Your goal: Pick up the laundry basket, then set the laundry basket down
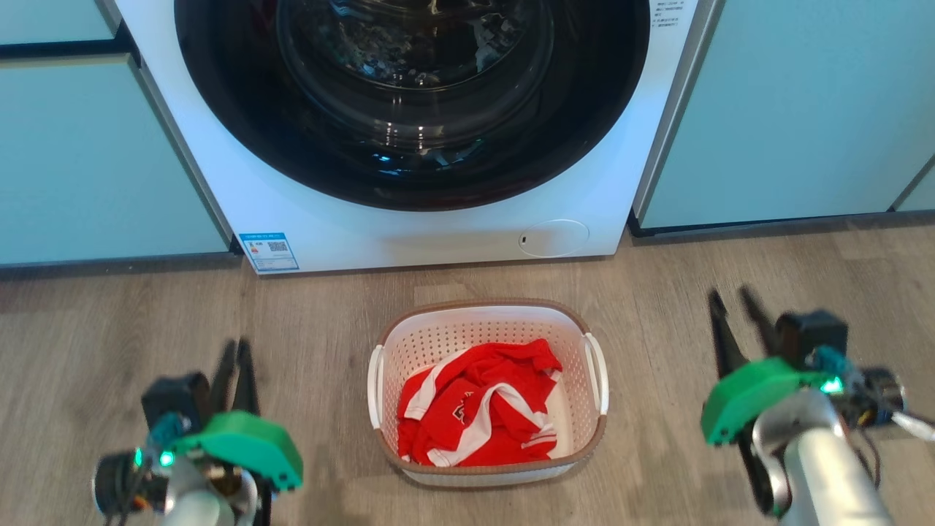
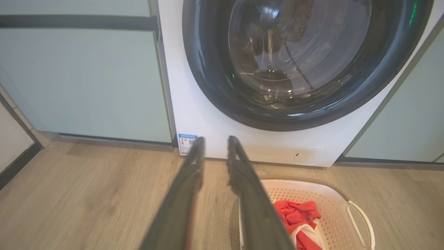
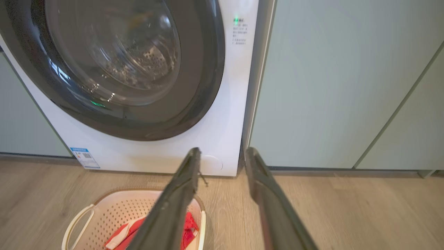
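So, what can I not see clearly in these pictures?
Head view: floor of the laundry basket, under the red garment.
Head view: inside the washing machine, behind dark reflecting door glass.
Head view: text on the blue label, too small.
Left wrist view: basket's near side, cut by the bottom edge.

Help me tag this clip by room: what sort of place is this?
Likely a home laundry corner: a front-loading washing machine between pale cabinets, and a laundry basket holding a red garment on the floor.
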Available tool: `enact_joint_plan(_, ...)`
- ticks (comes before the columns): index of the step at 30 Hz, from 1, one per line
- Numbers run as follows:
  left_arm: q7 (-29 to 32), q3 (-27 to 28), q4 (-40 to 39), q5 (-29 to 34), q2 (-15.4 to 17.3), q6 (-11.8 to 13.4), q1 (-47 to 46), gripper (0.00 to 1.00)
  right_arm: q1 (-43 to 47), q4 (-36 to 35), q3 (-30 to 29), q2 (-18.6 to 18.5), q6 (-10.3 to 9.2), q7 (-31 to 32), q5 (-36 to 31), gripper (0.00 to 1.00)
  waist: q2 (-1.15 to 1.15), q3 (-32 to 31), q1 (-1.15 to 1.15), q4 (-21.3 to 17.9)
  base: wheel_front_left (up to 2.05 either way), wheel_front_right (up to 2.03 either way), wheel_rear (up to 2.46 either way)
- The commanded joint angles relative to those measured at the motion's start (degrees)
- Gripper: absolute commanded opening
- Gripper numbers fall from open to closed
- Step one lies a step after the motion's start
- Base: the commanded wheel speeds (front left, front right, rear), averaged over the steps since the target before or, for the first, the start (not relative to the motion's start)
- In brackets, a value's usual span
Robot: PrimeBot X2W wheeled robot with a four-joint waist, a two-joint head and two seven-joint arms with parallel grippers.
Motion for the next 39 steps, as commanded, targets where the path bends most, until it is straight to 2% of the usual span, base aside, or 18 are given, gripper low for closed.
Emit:
enact_joint_plan(1, 0.1, 0.5, -0.9, -0.7, 0.1, -0.3, -0.5, 0.0, -0.7, -0.6, -0.3, -0.1, 0.0, 0.3, 0.8, 0.0, 0.0, 0.0, 0.0, 0.0, 0.0, 0.0, 0.0)
enact_joint_plan(39, 5.0, 8.6, 0.8, -20.0, -3.4, -8.1, -1.5, 0.0, 0.3, -1.3, -2.2, -0.2, -0.1, 3.8, 27.0, 0.0, 0.0, 0.1, 0.0, 0.7, 0.0, 0.0, 0.0)
